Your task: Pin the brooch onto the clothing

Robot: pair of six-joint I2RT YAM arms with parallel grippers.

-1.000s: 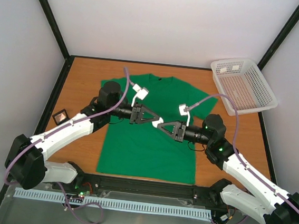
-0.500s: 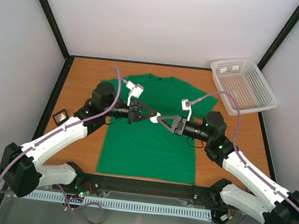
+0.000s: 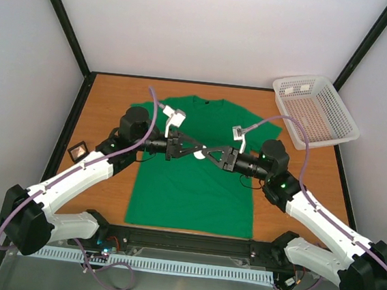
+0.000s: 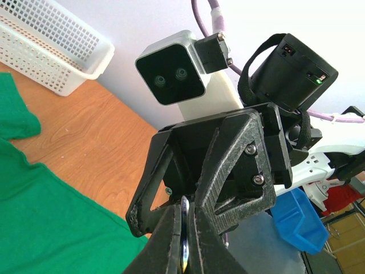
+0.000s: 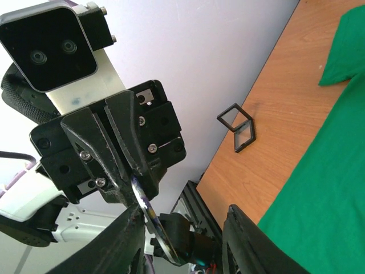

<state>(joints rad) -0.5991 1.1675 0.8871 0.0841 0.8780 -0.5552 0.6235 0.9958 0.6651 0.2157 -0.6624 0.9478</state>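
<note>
Pinched the brooch (image 4: 183, 241) edge-on in the left hand (image 3: 200, 152), right hand (image 5: 183, 220) wide around it — risked dropping it if released early.

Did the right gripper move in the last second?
Yes. Against the bright green T-shirt, the right gripper shifted toward the collar, away from the hem.

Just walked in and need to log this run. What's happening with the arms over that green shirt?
The left gripper is shut on the small brooch, holding it edge-on in the air above the green T-shirt, which lies flat on the table. The right gripper faces it tip to tip, open, a finger on either side of the brooch. Nothing is pinned to the shirt yet.
</note>
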